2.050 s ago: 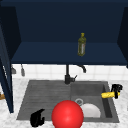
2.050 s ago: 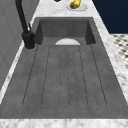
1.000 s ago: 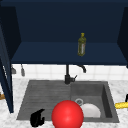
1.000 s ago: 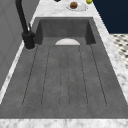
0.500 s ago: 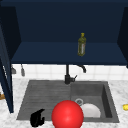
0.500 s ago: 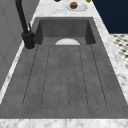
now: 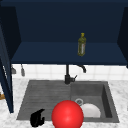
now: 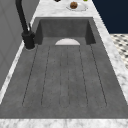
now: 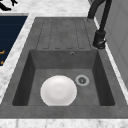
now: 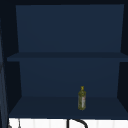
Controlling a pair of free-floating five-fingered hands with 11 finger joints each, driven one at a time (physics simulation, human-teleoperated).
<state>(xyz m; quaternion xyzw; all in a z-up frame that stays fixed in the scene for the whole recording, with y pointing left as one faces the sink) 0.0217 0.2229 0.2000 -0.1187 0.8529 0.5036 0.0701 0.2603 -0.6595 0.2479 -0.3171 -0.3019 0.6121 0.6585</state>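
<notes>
At the sink's [image 7: 113,101] front-left corner: left hand [image 7: 37,118] hangs over the drainboard [image 7: 40,96] edge, fingers loosely bent, holding nothing. Same spot and same pose as 2 s ago, so it's parked. Right side view has it as a black shape at the far counter corner [image 9: 5,5].

Ball [image 7: 67,114]: red, just right of the left hand, apart from it as far as I can tell. It sits low in the front view, across the sink's front rim and partly over the plate [image 7: 91,110]. No shift over the last 2 s.

What did change: a small yellow item on the right counter.
- 2 s ago: just right of the basin.
- 1 s ago: further right and lower.
- 0.5 s ago: at the picture's right edge.
- Left side view: yellow showed at the far end of the counter 2 s ago; that spot now has a dish [image 8: 81,7] with a brown lump [image 8: 73,5] on it.

My read: all the motion is off to the right, away from the sink. Nothing near the ball or the left hand is being worked.

Static:
- Plate lies flat in the basin beside the drain [image 9: 82,80].
- Tap [image 7: 68,75] is behind the sink.
- Bottle [image 7: 81,45] stands upright on the lower shelf [image 7: 50,53].
</notes>
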